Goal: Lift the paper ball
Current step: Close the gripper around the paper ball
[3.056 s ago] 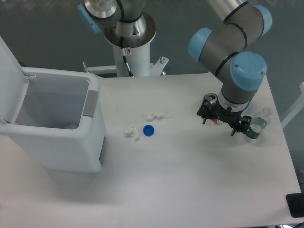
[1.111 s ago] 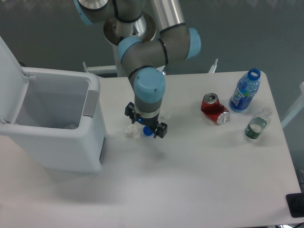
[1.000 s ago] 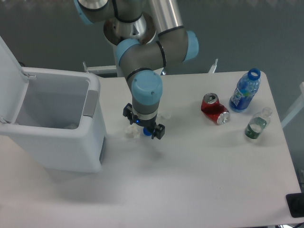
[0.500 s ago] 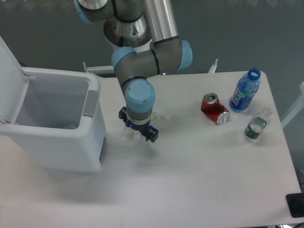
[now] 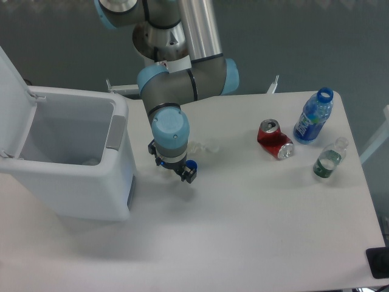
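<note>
The paper ball is hidden under my gripper (image 5: 172, 165), which hangs low over the spot left of the blue bottle cap (image 5: 192, 164). The gripper points down at the table. Its black finger links stick out on both sides of the wrist, so the jaws look open. I cannot see whether the fingers touch the ball. Only the right edge of the cap shows beside the gripper. The flatter white crumpled scrap (image 5: 205, 147) lies just behind and to the right of it.
A white open-lid bin (image 5: 115, 131) stands close on the gripper's left. A dented red can (image 5: 273, 139), a blue bottle (image 5: 313, 118) and a clear bottle (image 5: 328, 159) stand at the table's right side. The arm's base is at the back.
The arm swung from the can at the right across to the left. In the last second the gripper slid further left, from over the blue cap to over the paper ball.
</note>
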You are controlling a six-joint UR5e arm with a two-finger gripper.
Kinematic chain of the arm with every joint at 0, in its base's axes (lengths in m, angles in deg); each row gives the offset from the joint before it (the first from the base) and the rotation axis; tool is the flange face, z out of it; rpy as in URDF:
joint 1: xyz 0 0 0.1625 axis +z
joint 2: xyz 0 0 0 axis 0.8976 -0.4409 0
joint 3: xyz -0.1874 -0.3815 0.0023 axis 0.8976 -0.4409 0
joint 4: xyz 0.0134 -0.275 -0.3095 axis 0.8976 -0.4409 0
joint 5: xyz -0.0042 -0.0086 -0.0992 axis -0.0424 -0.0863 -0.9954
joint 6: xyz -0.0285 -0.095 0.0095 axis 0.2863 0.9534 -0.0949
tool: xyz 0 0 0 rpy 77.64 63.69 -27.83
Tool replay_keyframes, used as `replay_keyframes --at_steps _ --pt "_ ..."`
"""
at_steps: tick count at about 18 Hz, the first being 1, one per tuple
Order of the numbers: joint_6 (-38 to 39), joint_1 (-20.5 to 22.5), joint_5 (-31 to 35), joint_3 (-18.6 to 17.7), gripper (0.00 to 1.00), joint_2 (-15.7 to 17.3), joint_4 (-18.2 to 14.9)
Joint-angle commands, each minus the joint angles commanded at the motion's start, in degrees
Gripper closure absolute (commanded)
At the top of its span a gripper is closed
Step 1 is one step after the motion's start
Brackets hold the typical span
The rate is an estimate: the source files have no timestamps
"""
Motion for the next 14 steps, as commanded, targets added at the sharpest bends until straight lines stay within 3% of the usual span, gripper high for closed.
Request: replay_keyframes --at_steps 4,6,10,14 --pt "0.2 0.0 0.0 0.1 0.87 0.1 0.0" --pt "1.0 0.0 0.0 0.3 1.0 0.1 -0.1" --pt "1.3 0.4 0.0 1.1 1.0 0.3 -0.3" --pt "1.4 2.9 -0.3 5.1 1.0 0.9 -1.6"
